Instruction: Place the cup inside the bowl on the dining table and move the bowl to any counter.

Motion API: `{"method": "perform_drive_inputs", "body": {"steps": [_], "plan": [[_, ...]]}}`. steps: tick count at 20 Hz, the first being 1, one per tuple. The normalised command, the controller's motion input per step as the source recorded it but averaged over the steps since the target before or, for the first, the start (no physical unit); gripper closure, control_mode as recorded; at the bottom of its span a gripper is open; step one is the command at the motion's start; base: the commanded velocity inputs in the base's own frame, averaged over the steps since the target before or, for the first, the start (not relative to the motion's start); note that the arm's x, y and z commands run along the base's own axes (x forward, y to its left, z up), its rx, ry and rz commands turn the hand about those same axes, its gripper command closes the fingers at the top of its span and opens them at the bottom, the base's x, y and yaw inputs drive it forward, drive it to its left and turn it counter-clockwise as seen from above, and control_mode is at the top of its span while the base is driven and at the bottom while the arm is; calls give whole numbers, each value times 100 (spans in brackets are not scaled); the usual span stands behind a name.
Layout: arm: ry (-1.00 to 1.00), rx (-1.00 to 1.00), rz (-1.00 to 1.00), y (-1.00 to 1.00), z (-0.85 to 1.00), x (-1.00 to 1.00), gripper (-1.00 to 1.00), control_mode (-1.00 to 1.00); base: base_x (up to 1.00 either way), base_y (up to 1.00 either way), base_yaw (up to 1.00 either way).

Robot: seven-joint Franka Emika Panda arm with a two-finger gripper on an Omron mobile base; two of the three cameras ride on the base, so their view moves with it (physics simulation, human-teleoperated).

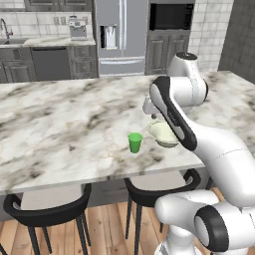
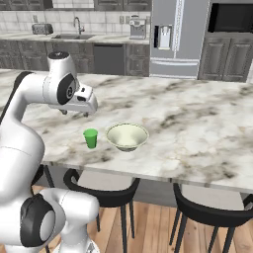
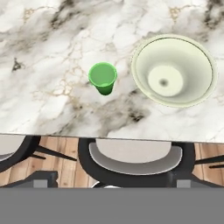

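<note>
In the left base view the arm is covering the bowl's right side. The end effector's fingers are staying too hidden to judge.

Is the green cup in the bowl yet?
No. The cup stands upright on the dining table beside the bowl, apart from it; the bowl is empty.

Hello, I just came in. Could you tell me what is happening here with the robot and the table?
A white robot arm holds its end effector above the dining table, holding nothing. The green cup stands upright on the marble near the table's edge, beside the bowl but apart from it. The bowl is empty. Black stools sit under the table's edge. Whether the end effector is open cannot be told.
</note>
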Motion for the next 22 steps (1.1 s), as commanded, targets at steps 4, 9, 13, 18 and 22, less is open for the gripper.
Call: {"method": "perform_drive_inputs", "body": {"steps": [4,9,13,18,22], "plan": [[0,0,0,35,0,7,-100,-100,0,0,0],[-2,0,0,27,-1,17,-100,-100,0,0,0],[-4,0,0,27,-5,22,-100,-100,0,0,0],[-1,0,0,20,-2,17,-100,-100,0,0,0],[0,0,0,6,0,13,-100,-100,0,0,0]]}}
